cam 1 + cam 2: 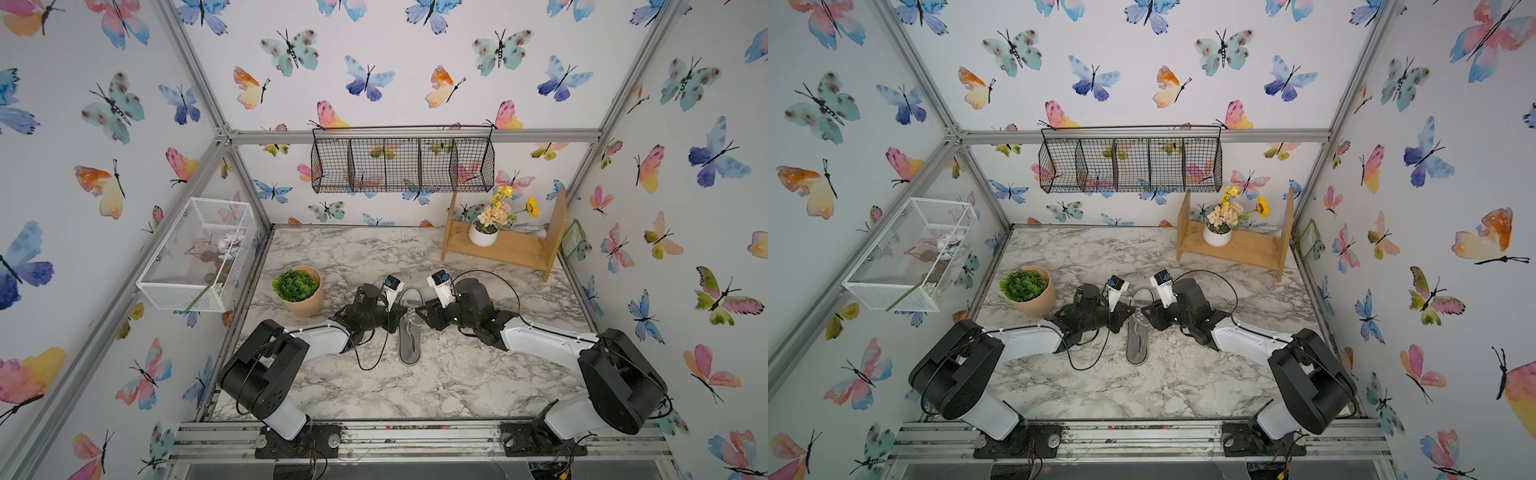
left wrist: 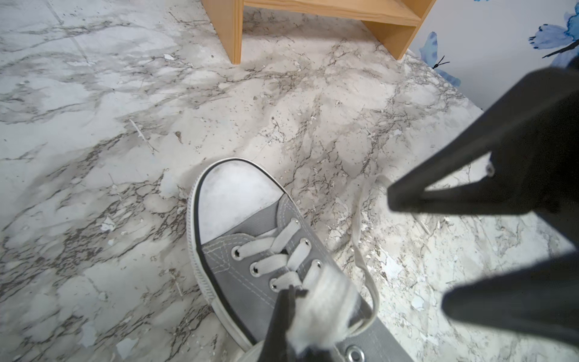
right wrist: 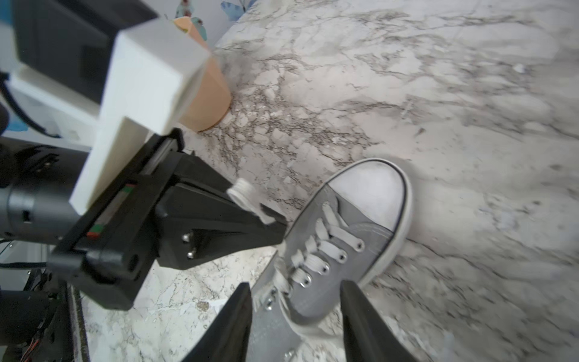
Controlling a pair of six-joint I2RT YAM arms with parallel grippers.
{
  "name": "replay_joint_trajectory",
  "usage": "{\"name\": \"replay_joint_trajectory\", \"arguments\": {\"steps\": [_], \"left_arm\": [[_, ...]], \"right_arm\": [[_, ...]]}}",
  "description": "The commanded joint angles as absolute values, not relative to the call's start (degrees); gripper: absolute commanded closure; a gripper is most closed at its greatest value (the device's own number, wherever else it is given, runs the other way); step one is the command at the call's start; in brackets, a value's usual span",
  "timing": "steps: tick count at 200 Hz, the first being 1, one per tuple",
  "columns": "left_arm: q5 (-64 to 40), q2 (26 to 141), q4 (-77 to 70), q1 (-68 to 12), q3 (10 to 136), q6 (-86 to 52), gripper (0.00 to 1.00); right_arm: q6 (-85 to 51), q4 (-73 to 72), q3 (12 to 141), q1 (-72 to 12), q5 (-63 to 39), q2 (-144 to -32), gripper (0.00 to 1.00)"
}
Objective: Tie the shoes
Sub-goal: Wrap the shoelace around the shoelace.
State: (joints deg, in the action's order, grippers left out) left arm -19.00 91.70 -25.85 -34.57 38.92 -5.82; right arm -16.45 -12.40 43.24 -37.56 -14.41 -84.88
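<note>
The sneaker (image 2: 238, 282) is of grey woven canvas with pale stitching, its toe cap (image 2: 232, 194) is matt white rubber with grey scuffs, its eyelets (image 2: 235, 252) are shiny metal and the laces (image 2: 269, 244) are flat white cloth, fuzzy at the end. The table (image 2: 94, 125) has a smooth marble-pattern top with a soft sheen, chipped and flaked in many small places, and the shelf (image 2: 233, 28) on it is pale smooth wood. The left claw (image 3: 277, 230) and the right claw (image 3: 294, 283) look like matt black plastic, with small bright metal screws (image 3: 187, 238).
</note>
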Motion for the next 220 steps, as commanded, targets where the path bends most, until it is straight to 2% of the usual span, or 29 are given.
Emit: {"name": "replay_joint_trajectory", "arguments": {"steps": [1,19,35,79,220], "left_arm": [[-22.13,92.72,-24.18,-34.28,40.93,-4.52,1.00],[-22.24,92.40,-23.75,-34.28,40.97,-4.14,1.00],[-22.50,92.19,-23.58,-34.30,40.98,-3.97,1.00],[-22.05,92.11,-22.68,-34.37,41.32,-3.96,1.00],[-21.54,92.02,-22.19,-34.37,41.53,-4.11,1.00]], "right_arm": [[-21.47,-0.39,43.32,-33.39,-2.76,-83.46,0.49],[-23.27,5.59,44.83,-32.61,4.92,-84.60,0.48],[-24.63,7.95,45.67,-32.61,7.61,-86.37,0.47],[-28.68,2.16,45.00,-32.62,-2.58,-90.00,0.46],[-30.30,1.04,49.18,-33.22,1.94,-100.61,0.51]]}}
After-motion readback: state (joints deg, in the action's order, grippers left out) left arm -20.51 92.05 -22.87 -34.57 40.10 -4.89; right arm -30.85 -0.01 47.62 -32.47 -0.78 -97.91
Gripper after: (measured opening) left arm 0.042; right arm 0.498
